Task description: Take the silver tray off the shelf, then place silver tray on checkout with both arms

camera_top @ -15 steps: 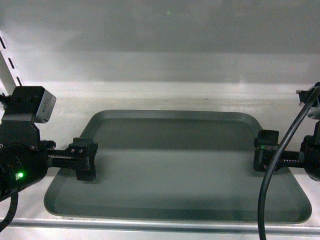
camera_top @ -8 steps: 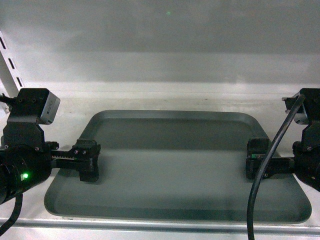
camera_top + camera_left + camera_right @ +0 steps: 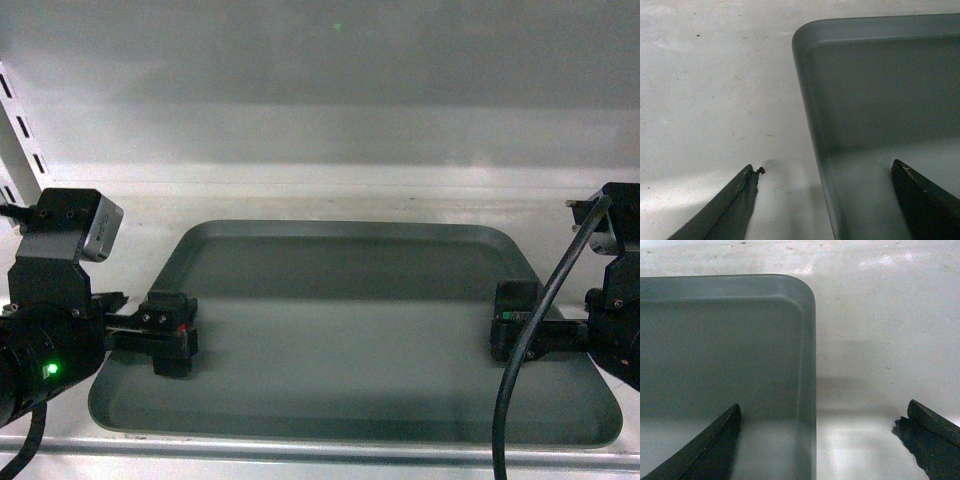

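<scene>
- Lip [image 3: 320, 452] of the shelf runs along the near edge, metallic; the tray's near rim lies just behind it.
- Tray [image 3: 350, 350] lies flat on the shelf board [image 3: 300, 195], filling most of its width, not yet lifted.
- Left tool [image 3: 168, 333] sits over the tray's left rim. The left wrist view shows its fingers [image 3: 732, 210] spread wide, one outside on the shelf and one inside over the tray floor, with the rim [image 3: 812, 130] between them. It grips nothing.
- Right tool [image 3: 516, 322] mirrors this at the right rim. The right wrist view shows its fingers [image 3: 707, 450] wide apart, straddling the rim [image 3: 807, 365], nothing held.
- Cable [image 3: 530, 340] hangs in front of the right tool and hides part of it in the head view.
- Back panel [image 3: 320, 80] stands plain at the far side.
- Risk: the rim is low and thin, so a tool that closes too high may pinch air or slip off. If one side grips before the other, or they lift unevenly, the tray could tilt, catch on the lip or slide out of the weaker hold.
- Change: compared with half a second ago, the left tool sits slightly lower and further left, the right one is almost where it was; a second ago the right tool was further right and higher. The tray has not moved.
</scene>
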Robot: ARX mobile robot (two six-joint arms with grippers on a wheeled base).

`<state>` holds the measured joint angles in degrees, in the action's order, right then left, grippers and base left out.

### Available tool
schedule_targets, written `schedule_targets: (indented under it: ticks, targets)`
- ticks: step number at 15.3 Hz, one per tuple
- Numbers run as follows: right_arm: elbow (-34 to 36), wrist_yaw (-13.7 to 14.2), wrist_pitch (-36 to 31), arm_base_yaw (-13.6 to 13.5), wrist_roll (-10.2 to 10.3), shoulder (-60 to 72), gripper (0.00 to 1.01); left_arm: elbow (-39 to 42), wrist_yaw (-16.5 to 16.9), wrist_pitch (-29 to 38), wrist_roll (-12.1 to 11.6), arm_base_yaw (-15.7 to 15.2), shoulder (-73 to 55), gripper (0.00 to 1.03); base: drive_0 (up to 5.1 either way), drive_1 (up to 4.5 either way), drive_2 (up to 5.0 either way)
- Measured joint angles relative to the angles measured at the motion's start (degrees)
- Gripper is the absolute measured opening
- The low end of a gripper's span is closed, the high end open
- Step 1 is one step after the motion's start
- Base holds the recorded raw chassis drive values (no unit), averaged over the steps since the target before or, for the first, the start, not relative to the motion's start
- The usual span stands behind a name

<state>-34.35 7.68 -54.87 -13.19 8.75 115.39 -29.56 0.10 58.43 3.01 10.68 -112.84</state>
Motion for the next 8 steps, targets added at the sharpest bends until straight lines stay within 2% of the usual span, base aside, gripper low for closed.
schedule_targets:
  ticks: [2,5,7,8]
  targets:
    - [0.3,0.3,-0.3,-0.7,0.3,0.0,0.82,0.0,0.1,0.7,0.0,0.2,-0.3,0.61,0.0,0.0,0.0]
    - [0.5,0.5,-0.5,-1.5,0.5,-0.1,0.59,0.1,0.4,1.2,0.0,0.5,-0.4,0.37,0.0,0.0,0.0]
    - [0.9,0.7,-0.4,-1.8,0.4,-0.5,0.39,0.2,0.4,1.4,0.0,0.6,-0.4,0.17,0.0,0.0,0.0]
    - [1.1,0.8,-0.4,-1.8,0.4,-0.7,0.29,0.2,0.2,1.6,0.9,0.6,-0.4,0.09,0.0,0.0,0.0]
